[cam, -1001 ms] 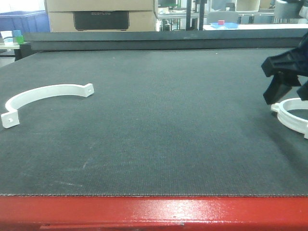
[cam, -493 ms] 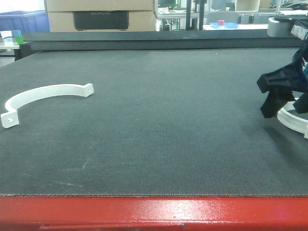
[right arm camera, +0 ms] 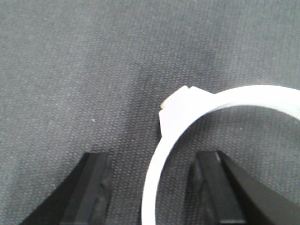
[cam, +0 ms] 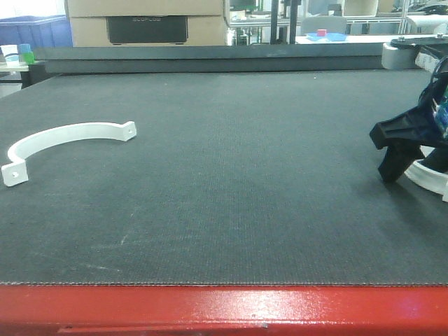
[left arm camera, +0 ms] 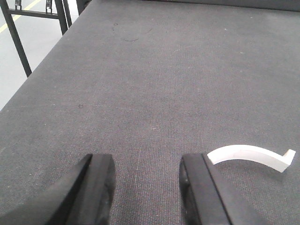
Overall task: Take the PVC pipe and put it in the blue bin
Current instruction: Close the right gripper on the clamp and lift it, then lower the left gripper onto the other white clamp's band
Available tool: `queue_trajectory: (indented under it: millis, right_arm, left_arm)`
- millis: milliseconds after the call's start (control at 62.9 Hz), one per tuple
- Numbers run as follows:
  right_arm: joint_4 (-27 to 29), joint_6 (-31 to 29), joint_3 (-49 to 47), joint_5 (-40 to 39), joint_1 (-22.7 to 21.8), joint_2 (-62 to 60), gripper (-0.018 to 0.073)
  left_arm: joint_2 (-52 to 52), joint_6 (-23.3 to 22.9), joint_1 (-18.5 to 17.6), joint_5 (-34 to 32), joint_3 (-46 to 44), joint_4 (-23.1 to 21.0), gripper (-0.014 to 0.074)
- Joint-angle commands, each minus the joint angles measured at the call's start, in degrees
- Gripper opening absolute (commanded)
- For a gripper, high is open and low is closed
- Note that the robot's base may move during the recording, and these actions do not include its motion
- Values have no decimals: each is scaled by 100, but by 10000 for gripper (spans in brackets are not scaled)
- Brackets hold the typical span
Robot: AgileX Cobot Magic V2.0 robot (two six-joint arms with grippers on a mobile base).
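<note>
Grasp setup at table's (cam: pixel 231 175) right edge: straddling rim of pipe (right arm camera: pixel 220 101) lying flat there with right gripper's (right arm camera: pixel 153 187) wide jaws, needing one finger inside the arc, one outside, before closing; holding left gripper (left arm camera: pixel 145 187) wide, empty, near second pipe (left arm camera: pixel 248 154).

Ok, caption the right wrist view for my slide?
Open right gripper straddling the white PVC pipe clamp on the dark mat.

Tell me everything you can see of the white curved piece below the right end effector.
The white curved piece is a flat, smooth band, plastic by its look, bent into a wide arc with a small squared tab at its end. It lies flat on the dark mat. The open right end effector straddles the band; no contact shows.
</note>
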Motion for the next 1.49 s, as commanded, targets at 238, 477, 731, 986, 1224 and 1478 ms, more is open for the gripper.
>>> queue_trajectory:
  millis: [238,477,731,986,1224,1478]
  right_arm:
    - [-70,-33,-44,-68,7,66,3]
    - [-70,-33,-54,-10,7,53,-169]
    - [-70,-33,-315,475,7,-543,-169]
    - [-26,-33,-443,565,7,-1586,-169]
    - [78,-33,-443,995,7,-2435,-169]
    - [167,-33,-443,1416,7,-2980,-169]
  left_arm:
    - [-1,-20,-1,-114,-48,11,256]
    - [-1,-20,-1,-127,-48,11,256]
    - [-1,-20,-1,-11,-48,11,256]
    - [255,-20,-1,366,-62,11,256]
    - [957,-20,-1,1316,-778,-163,256]
    - [1427,-20,-12,1456,-1355,-386,256]
